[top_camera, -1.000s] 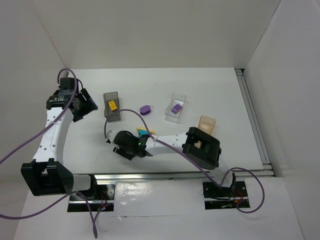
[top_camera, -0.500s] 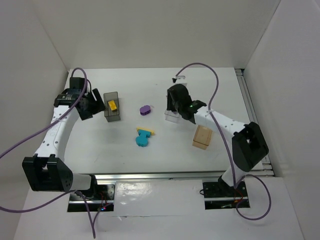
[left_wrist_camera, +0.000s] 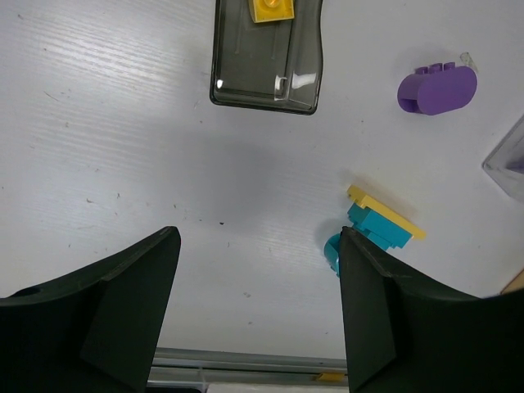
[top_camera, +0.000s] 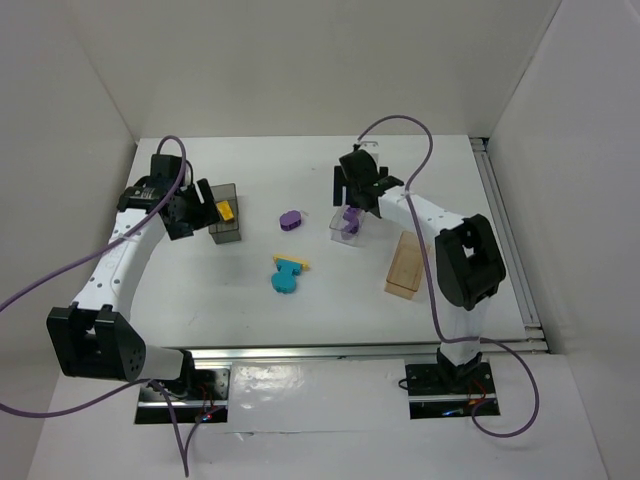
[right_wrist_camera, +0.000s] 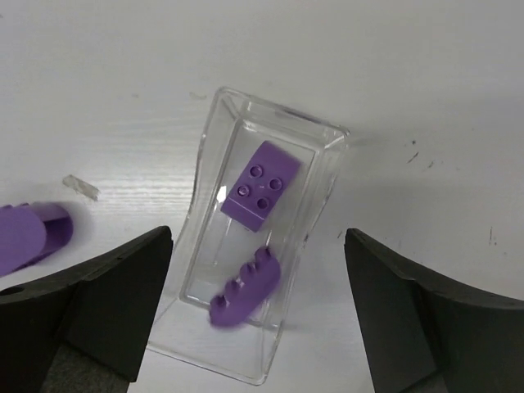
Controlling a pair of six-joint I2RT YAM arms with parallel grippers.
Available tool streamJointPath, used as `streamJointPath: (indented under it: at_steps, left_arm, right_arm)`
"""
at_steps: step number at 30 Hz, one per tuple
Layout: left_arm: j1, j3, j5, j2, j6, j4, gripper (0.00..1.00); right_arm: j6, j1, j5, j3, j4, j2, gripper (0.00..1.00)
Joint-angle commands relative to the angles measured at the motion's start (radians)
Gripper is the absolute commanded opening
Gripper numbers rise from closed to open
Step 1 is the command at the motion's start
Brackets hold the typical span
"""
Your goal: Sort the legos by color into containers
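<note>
Both tools hang released and empty, the right tool [right_wrist_camera: 258, 237] over the clear bin [right_wrist_camera: 327, 164] holding two purple bricks [right_wrist_camera: 260, 182], the left tool [left_wrist_camera: 258, 233] by the smoky bin [left_wrist_camera: 262, 90] with one yellow brick [left_wrist_camera: 273, 8], while I judge about half remains: a rounded purple brick [left_wrist_camera: 436, 88] at that bin's three o'clock, and a teal brick [left_wrist_camera: 377, 231] and a yellow plate [left_wrist_camera: 385, 214] loose on the surface [top_camera: 300, 170].

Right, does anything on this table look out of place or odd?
Mid-table, a thin yellow plastic brick sits on top of the teal plastic bricks, seemingly clipped together: two colours in one lump.
</note>
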Motion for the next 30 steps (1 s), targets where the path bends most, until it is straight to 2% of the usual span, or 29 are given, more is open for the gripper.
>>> streamJointPath:
  at_steps: [1, 2, 5, 8, 13, 15, 25, 30]
  left_arm:
    - [-0.003, 0.039, 0.002, 0.005, 0.025, 0.019, 0.83]
    - [-0.003, 0.040, -0.007, 0.005, 0.025, 0.019, 0.83]
    - [-0.003, 0.040, -0.021, -0.004, 0.012, 0.010, 0.83]
    - [-0.003, 0.040, -0.043, -0.023, 0.003, 0.010, 0.83]
    - [-0.003, 0.030, -0.043, -0.023, 0.003, 0.010, 0.83]
    - [-0.003, 0.021, -0.043, -0.023, 0.003, 0.010, 0.83]
    - [-0.003, 0.010, -0.052, -0.032, 0.003, 0.010, 0.83]
    - [-0.003, 0.001, -0.041, -0.023, 0.003, 0.019, 0.83]
  right_arm:
    - [-0.007, 0.023, 0.045, 0.079, -0.032, -0.015, 0.93]
    - [-0.016, 0.055, 0.045, 0.079, -0.032, -0.028, 0.93]
    - [-0.045, 0.125, 0.042, 0.070, 0.006, -0.042, 0.81]
    - [-0.122, 0.207, 0.013, 0.118, 0.031, 0.014, 0.81]
    - [-0.110, 0.270, -0.053, 0.289, -0.101, 0.175, 0.98]
    - [-0.060, 0.293, -0.042, 0.344, -0.110, 0.235, 1.00]
    - [0.002, 0.283, -0.032, 0.539, -0.228, 0.448, 1.00]
    - [-0.019, 0.274, -0.022, 0.560, -0.188, 0.502, 1.00]
